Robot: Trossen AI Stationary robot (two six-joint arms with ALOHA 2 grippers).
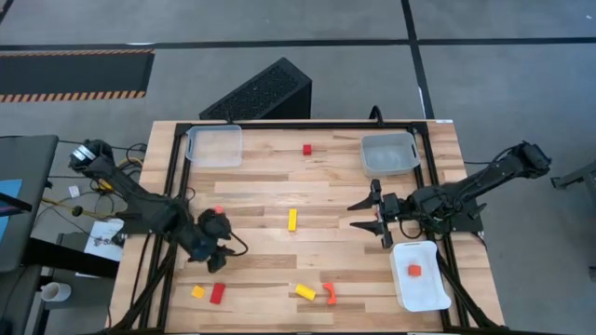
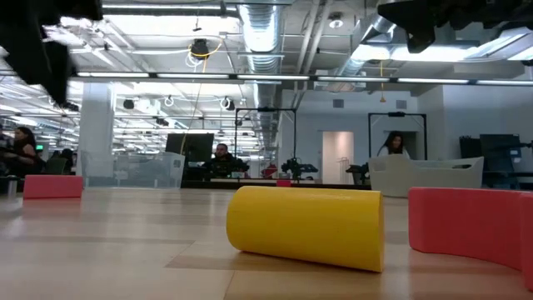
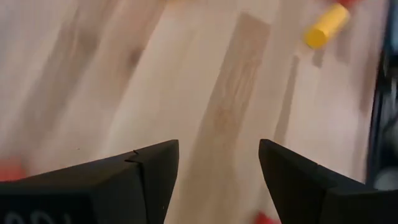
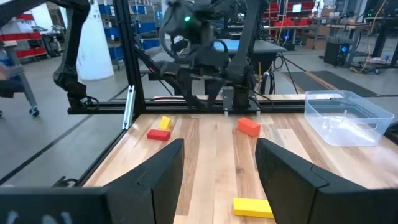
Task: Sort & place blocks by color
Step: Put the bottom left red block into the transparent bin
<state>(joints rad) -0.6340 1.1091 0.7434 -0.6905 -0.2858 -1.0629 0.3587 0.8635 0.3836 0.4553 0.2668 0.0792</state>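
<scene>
Several red, orange and yellow blocks lie flat on the wooden table. A red cube (image 1: 306, 149) is near the far edge and a yellow bar (image 1: 291, 220) in the middle. Along the near edge lie a yellow cube (image 1: 197, 291), a red bar (image 1: 217, 294), a yellow bar (image 1: 305, 291) and an orange curved piece (image 1: 329, 293). An orange cube (image 1: 414, 270) sits in the white tray (image 1: 424, 296). An orange block (image 1: 219, 211) lies beside the left arm. My left gripper (image 1: 216, 261) hovers open over bare wood (image 3: 217, 168). My right gripper (image 1: 365, 215) is open and empty, right of the middle yellow bar (image 4: 252, 207).
Two trays stand at the far edge, a clear one left (image 1: 214, 145) and a grey one right (image 1: 389, 154). A black frame (image 1: 177, 177) runs along the table's sides. In the low view the near yellow bar (image 2: 304, 227) and the curved piece (image 2: 470, 225) loom close. People sit in the room behind.
</scene>
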